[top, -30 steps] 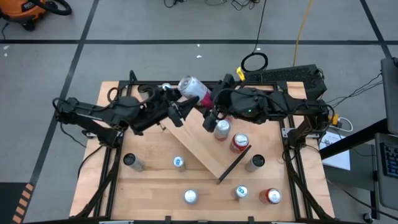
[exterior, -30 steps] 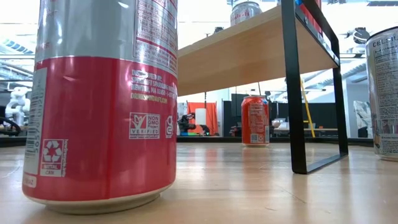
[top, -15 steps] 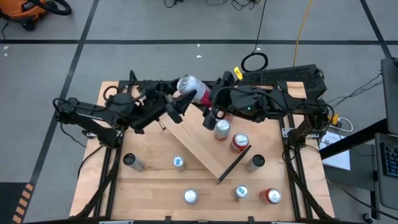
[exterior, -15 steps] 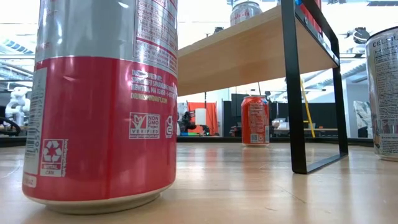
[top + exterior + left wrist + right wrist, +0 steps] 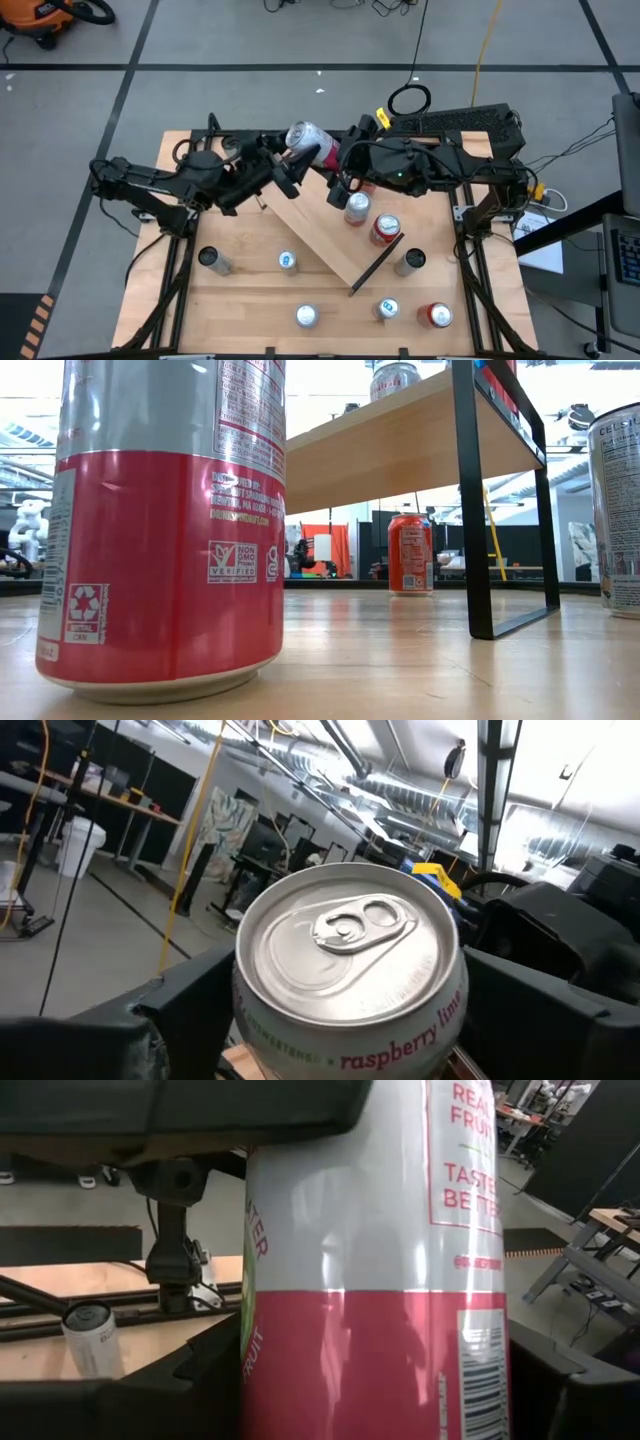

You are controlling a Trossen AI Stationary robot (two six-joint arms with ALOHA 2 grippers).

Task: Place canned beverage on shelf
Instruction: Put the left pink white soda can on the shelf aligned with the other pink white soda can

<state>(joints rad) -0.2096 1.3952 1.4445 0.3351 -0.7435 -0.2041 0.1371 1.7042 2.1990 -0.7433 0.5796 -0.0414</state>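
Observation:
A silver-and-red can (image 5: pixel 310 143) hangs tilted above the far end of the shelf (image 5: pixel 320 235), its silver top toward the table's left. My right gripper (image 5: pixel 337 163) is shut on its red lower half. My left gripper (image 5: pixel 291 167) is open, and its fingers (image 5: pixel 165 1020) stand on either side of the can's top end (image 5: pixel 350 935). The shelf is a light-wood board raised on black legs at a slant above the table, with a black rail (image 5: pixel 375 265) at its near end. Two cans (image 5: pixel 357 208) (image 5: pixel 385 230) stand on it. My right gripper pinches the can's red lower wall (image 5: pixel 380 1370) between its two fingers (image 5: pixel 190 1380), which lie across the can. It comes about level from the table's right. The can is lifted clear, tilted, top toward my left gripper. My left gripper: I cannot tell whether its fingers touch the can.
Several loose cans stand on the tabletop's near half (image 5: pixel 213 260) (image 5: pixel 306 316) (image 5: pixel 434 316). One red-and-silver can (image 5: pixel 165 520) fills the left of the low view. A red can (image 5: pixel 410 553) stands beneath the shelf board (image 5: pixel 400 450).
My left gripper has rolled and tipped up a little beside the can's silver end. The can and my right gripper have kept their place.

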